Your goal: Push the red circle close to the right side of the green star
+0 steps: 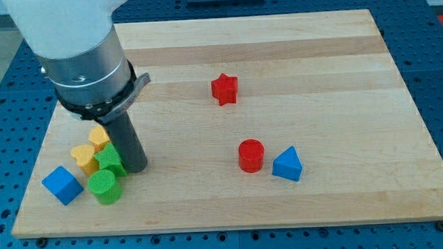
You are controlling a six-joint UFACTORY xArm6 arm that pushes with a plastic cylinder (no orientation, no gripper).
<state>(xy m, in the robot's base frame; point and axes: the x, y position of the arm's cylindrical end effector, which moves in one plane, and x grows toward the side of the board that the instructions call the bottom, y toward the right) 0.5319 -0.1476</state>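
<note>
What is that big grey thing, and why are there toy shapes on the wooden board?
That grey thing is a robot arm. It has no hand, just a dark rod, and its end, my tip, slides along the wooden board to push blocks; nothing is held. One camera looks down at the board. My tip sits right beside the green star, in a cluster with a green cylinder, two yellow blocks and a blue cube. Farther to the view's right lie the red circle, a blue triangle and a red star.
</note>
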